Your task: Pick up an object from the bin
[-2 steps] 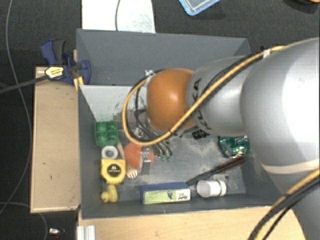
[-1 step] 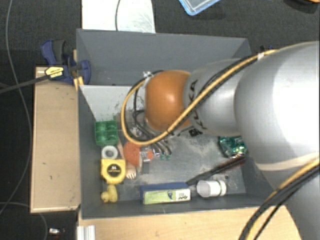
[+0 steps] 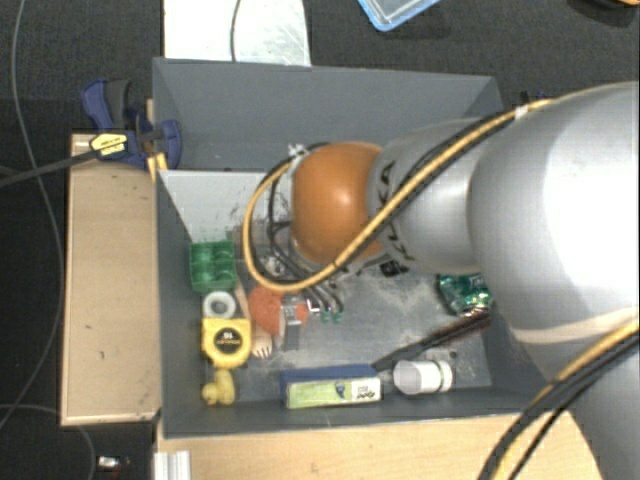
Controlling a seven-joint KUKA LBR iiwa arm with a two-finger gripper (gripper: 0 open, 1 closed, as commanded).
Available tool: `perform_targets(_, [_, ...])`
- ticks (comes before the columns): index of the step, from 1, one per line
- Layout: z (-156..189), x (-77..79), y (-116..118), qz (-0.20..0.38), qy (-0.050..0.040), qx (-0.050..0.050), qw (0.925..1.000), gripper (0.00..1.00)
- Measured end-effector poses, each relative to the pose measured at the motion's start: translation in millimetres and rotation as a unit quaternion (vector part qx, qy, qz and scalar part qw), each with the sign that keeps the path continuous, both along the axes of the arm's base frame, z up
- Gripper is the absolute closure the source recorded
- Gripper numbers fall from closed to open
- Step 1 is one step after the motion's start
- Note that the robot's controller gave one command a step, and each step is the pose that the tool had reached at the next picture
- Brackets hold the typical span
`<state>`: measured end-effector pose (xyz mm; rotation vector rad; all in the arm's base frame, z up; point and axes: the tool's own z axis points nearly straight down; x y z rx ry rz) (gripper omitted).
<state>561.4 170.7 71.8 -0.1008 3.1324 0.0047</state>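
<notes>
Orange rounded object (image 3: 264, 308), seven o'clock in grey bin (image 3: 330, 108), just beside hand (image 3: 296, 314), likely positioned for grasping; hand's spread impossible to tell.

The grey metal bin (image 3: 330, 103) carries loose things on its floor. Along the left wall, from back to front, lie a green studded block (image 3: 212, 263), a white tape roll (image 3: 220, 305), a yellow tape measure (image 3: 226, 341) and a small yellow piece (image 3: 219, 391). Just beside the roll is an orange lump (image 3: 264, 310). By the front wall lie a long blue and yellow-green box (image 3: 333, 389) and a white bottle (image 3: 422, 376), with a dark stick (image 3: 432, 339) slanting just behind them. A green crumpled packet (image 3: 462, 292) lies to the right.
</notes>
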Motion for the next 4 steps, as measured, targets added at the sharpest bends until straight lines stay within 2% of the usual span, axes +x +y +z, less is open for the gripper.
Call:
perform_targets(1, [0.0,3.9,1.5,0.011,-0.0040,0.002,0.9999,0.00])
perform_targets(2, [0.7,1.2,0.2,-0.001,-0.0013,0.001,1.0000,1.00])
perform_targets(4, [10.7,1.5,0.0,-0.003,-0.0024,0.002,1.0000,1.00])
